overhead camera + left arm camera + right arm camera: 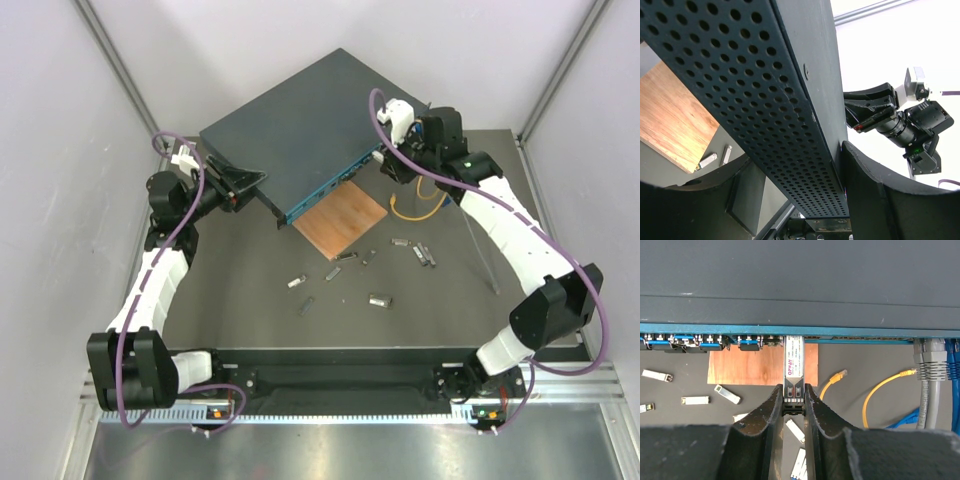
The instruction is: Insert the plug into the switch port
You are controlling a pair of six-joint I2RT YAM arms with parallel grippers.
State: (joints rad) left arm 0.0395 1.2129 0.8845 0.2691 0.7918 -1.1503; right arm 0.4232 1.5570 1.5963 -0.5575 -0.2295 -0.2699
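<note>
One tool (793, 389) pinches plug (794, 362) at switch (790, 285).

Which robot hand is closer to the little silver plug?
Right. The right gripper pinches the plug, with its tip at the sockets of the switch. The left gripper clamps the switch's other end, away from the plug.

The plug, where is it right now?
The plug is centre frame in the right wrist view, pinched in the right claw, its far end at the teal port row of the switch, just right of the filled sockets.
</note>
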